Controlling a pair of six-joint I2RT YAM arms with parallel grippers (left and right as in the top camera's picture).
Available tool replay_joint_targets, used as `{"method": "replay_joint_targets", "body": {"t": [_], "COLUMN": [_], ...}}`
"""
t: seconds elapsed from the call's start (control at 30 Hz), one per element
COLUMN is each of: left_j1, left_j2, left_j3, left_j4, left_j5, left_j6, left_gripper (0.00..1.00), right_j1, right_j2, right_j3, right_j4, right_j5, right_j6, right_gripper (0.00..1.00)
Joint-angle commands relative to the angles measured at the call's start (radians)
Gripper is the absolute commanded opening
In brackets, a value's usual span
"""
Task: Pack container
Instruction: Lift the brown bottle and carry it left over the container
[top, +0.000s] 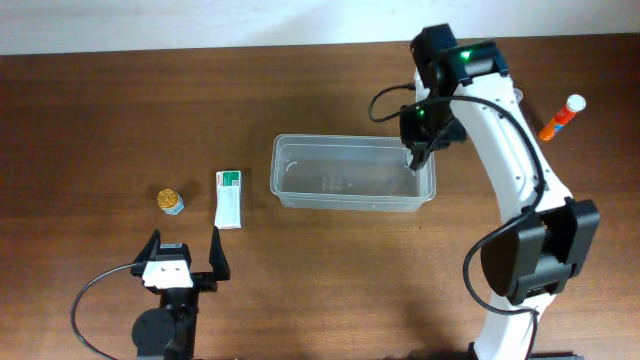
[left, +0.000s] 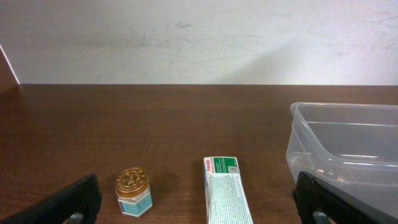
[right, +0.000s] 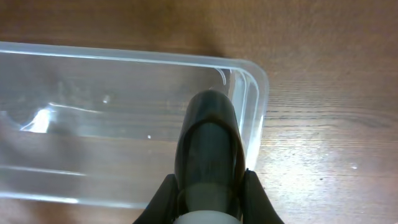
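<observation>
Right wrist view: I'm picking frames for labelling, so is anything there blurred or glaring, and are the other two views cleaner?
Right wrist view: the dark object in the right claw sits near the lens and looks soft; white glare patches the container. Left wrist view: sharp, evenly lit, little glare. Overhead view: even light, faint shadows only.
</observation>
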Motion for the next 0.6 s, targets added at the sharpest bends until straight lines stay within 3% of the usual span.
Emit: {"method": "replay_joint_targets", "body": {"t": [0.0, 0.57], "left_j1": [0.007, 0.007], "left_j2": [-0.009, -0.009], "left_j3": [-0.004, -0.004], "left_j4": [-0.002, -0.002], "left_j5": [0.014, 0.014], "left_j6": [0.011, 0.012], "left_gripper": [0.99, 0.99], "right_j1": [0.007, 0.006], "right_j2": [-0.018, -0.017], "right_j3": [-0.063, -0.301], "right_j4": [0.039, 0.285], "right_j5": [0.012, -0.030], "right_j6": [0.041, 0.076], "right_gripper": [0.13, 0.13]}}
